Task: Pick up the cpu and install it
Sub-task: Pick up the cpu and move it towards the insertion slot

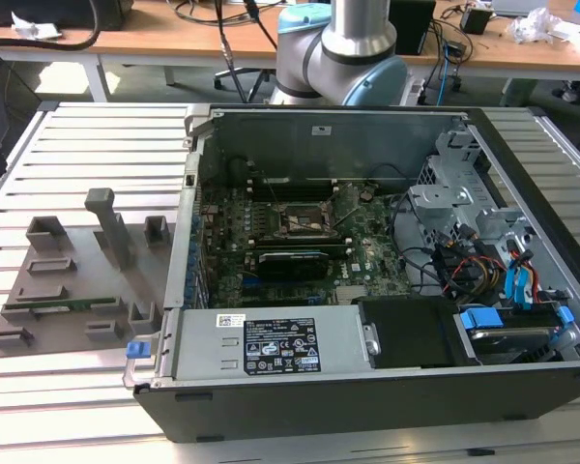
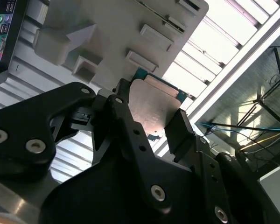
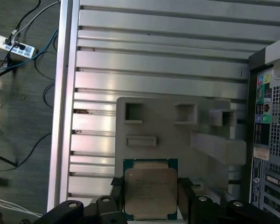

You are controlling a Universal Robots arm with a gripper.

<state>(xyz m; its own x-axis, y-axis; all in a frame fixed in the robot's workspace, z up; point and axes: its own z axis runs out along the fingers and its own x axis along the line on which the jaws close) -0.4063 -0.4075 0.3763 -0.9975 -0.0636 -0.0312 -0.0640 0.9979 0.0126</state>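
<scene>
so the gripper (image 3: pixel 150 198) is clamped onto the cpu (image 3: pixel 150 189), black fingers (image 2: pixel 130 126) on two opposite edges, holding it up in the air clear of everything. the silver top plate and green rim show nicely in both wrist views

right below it in the first wrist view is the grey tray (image 3: pixel 163 128) with its moulded pockets and posts. in the exterior view a long thin green stick (image 1: pixel 58 306) lies in one of the tray's slots

the tray sits on the slatted metal table (image 3: pixel 154 70), just beside the open computer case (image 1: pixel 319 130), on the exterior view's left of it

inside the case:
- a green board (image 1: pixel 367 256) lying flat on the bottom
- a dark square socket (image 1: pixel 304 220) near the middle of the board
- a grey power supply (image 1: pixel 271 346) along the near wall
- a tangle of red, blue and black cables (image 1: pixel 483 266) over on the exterior view's right

behind the case stands the arm (image 1: pixel 340 43), and past that a wooden desk (image 1: pixel 174 39)
</scene>
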